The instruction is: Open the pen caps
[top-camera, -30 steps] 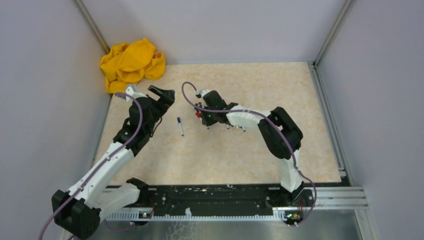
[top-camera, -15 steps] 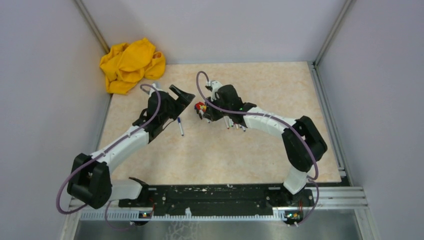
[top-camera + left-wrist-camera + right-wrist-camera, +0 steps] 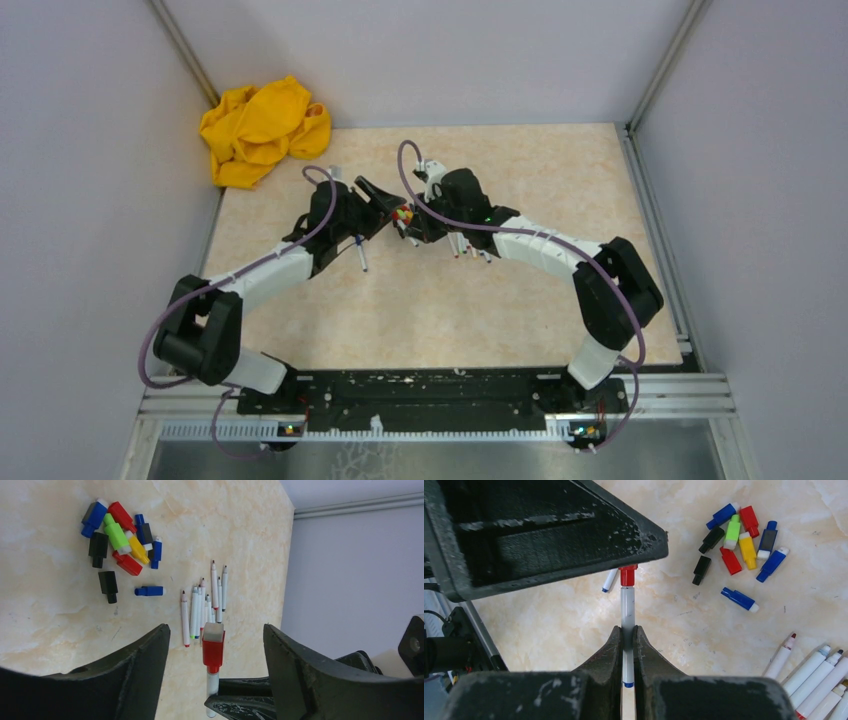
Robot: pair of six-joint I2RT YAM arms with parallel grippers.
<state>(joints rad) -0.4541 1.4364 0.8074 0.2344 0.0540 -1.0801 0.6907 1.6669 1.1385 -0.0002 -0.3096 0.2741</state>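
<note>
As the right gripper (image 3: pixel 626 630) pinches the slick pen (image 3: pixel 626 605), the left gripper (image 3: pixel 216 630), jaws spread, should clamp its stiff twelve-o'clock red cap (image 3: pixel 213 650).

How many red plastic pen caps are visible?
3: one red plastic cap and another loose in the pile, a third on the white pen in the right gripper. Others may be hidden.
</note>
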